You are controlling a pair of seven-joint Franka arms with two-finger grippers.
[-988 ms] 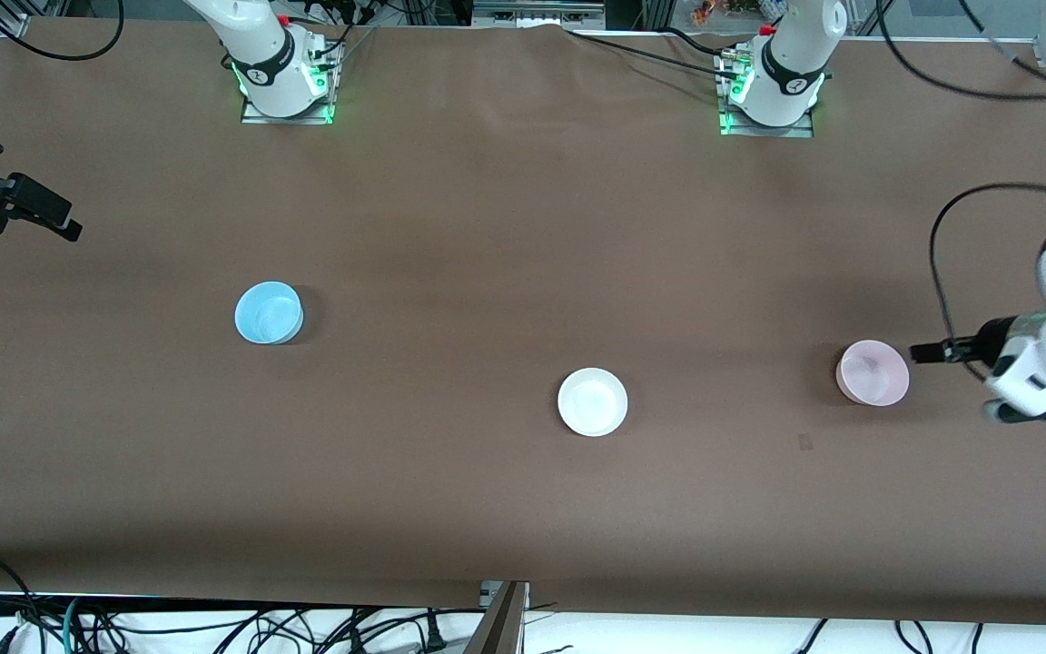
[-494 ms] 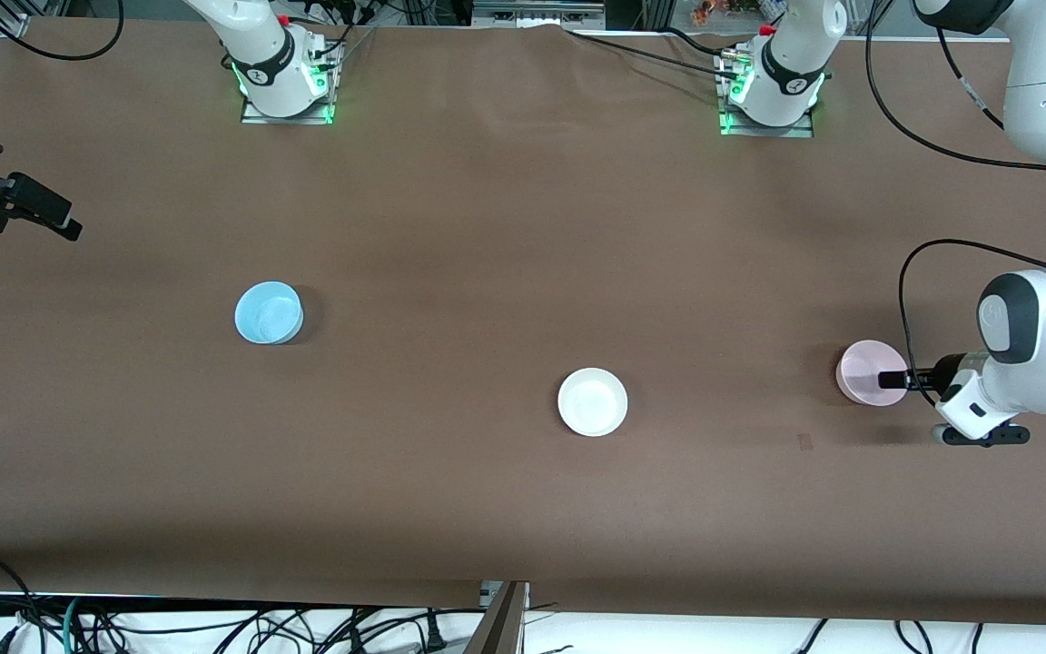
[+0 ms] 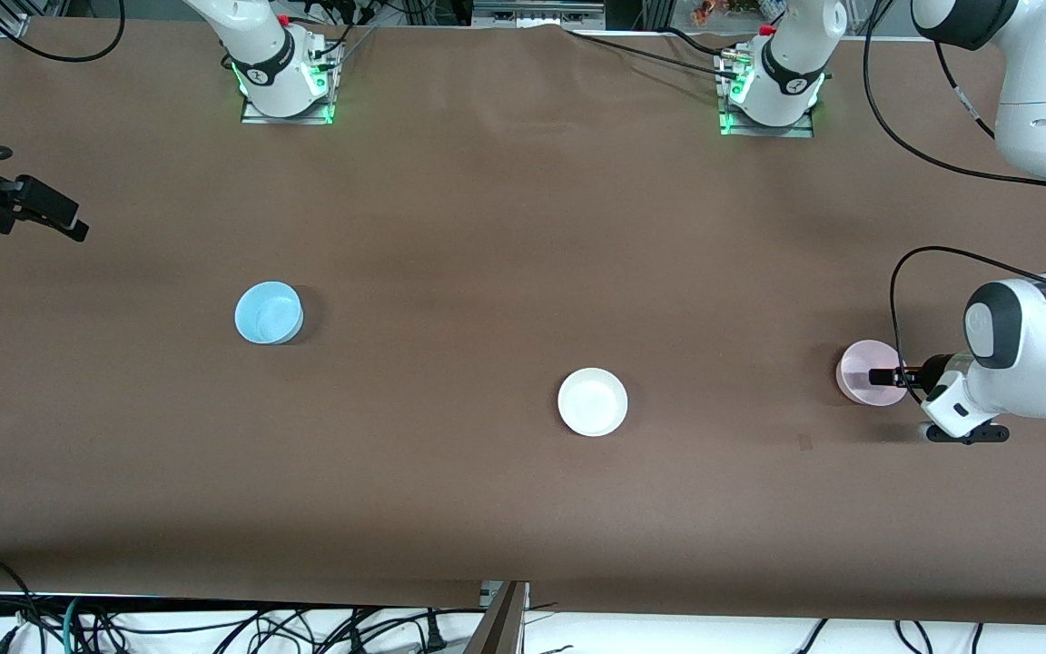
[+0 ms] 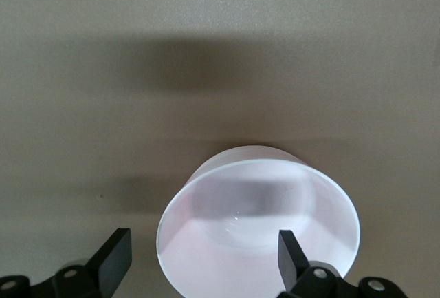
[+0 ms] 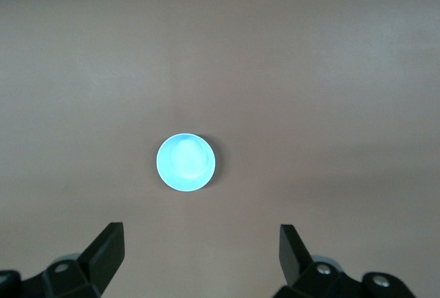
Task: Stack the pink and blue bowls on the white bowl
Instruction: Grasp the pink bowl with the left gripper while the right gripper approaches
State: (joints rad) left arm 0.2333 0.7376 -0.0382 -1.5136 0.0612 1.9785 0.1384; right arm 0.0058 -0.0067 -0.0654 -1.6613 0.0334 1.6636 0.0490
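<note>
- Left tool (image 4: 199, 260), fingers spread wide and gripping nothing, is straddling the pink bowl (image 3: 866, 373) rim, one finger inside.
- Right tool (image 5: 199, 253), likewise open and empty, is waiting over the counter (image 3: 487, 227).

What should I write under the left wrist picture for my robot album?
The left claw, open, straddles the rim of the pink bowl on the brown table.

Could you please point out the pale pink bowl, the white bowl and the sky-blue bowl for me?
small round pale pink plastic bowl (image 4: 258, 205), left wrist view, inner floor.
small round white plastic bowl (image 3: 592, 401), front view, centre of the inside.
small round sky-blue plastic bowl (image 5: 185, 162), right wrist view, centre of the inside.
</note>
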